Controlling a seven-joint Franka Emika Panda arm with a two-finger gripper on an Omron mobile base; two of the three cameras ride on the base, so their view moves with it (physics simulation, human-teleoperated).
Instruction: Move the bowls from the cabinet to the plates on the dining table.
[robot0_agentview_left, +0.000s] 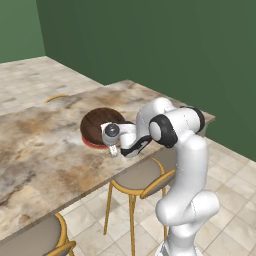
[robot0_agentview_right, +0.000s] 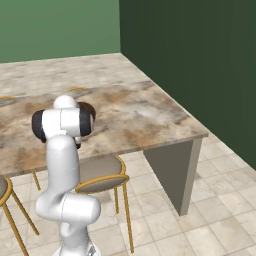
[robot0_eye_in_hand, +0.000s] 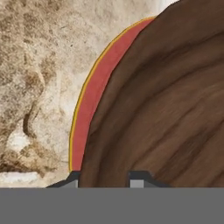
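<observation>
A dark brown wood-grained bowl (robot0_agentview_left: 99, 124) sits on a red-rimmed plate (robot0_agentview_left: 92, 143) near the front edge of the dining table (robot0_agentview_left: 40, 150). My gripper (robot0_agentview_left: 114, 150) is at the bowl's near rim, pointing down. In the hand view the bowl (robot0_eye_in_hand: 166, 109) covers most of the plate (robot0_eye_in_hand: 94, 96). The gripper (robot0_eye_in_hand: 105, 177) has one fingertip outside the rim and one inside the bowl. Whether the tips press on the rim I cannot tell. In the right base view my arm hides most of the bowl (robot0_agentview_right: 90, 112). The cabinet is out of view.
A round yellow-legged stool (robot0_agentview_left: 142, 175) stands under the table edge just below my hand, and another (robot0_agentview_left: 30, 240) is at the lower left. A stool back (robot0_agentview_left: 57, 97) shows beyond the table's far side. Green walls close off the back and right.
</observation>
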